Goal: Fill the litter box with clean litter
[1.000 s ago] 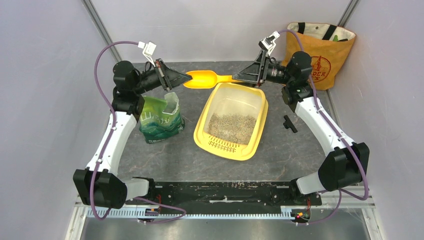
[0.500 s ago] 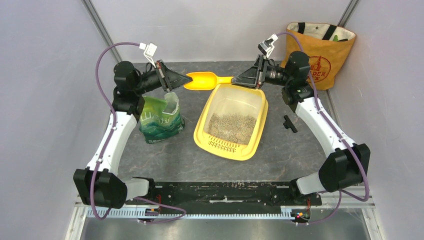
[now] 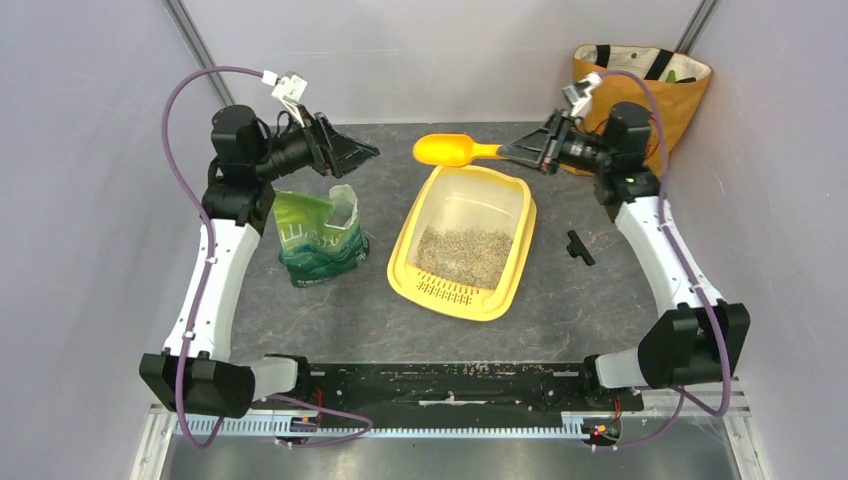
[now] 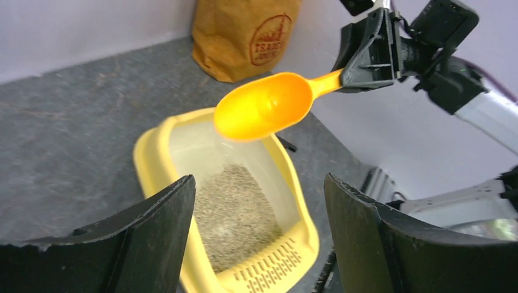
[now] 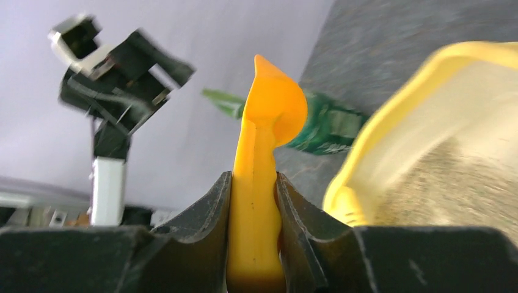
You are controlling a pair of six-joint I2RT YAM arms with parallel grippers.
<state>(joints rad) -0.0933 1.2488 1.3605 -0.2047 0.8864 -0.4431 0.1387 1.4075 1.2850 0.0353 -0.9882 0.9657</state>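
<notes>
The yellow litter box [image 3: 402, 262] [image 4: 146, 159] [image 5: 391, 116] sits mid-table with grey-beige clean litter [image 3: 462, 253] [image 4: 235, 210] [image 5: 452, 183] across its floor. The green litter bag [image 3: 318, 238] [image 5: 330, 125] stands open to its left. My right gripper [image 3: 512, 152] [image 5: 254, 183] is shut on the handle of the orange scoop [image 3: 447, 149] [image 4: 264, 107] [image 5: 273, 110], holding it level above the box's far rim. Up at the back left, above the bag, my left gripper [image 3: 368, 150] [image 4: 259, 189] is open and holds nothing.
An orange tote bag [image 3: 650, 110] [image 4: 247, 33] stands in the back right corner. A small black part [image 3: 577, 246] lies on the table right of the litter box. Grey walls close in on both sides.
The left gripper let go of the scoop's bowl, opened, and drew back left. The right gripper closed on the scoop's handle and carried it to the right.
</notes>
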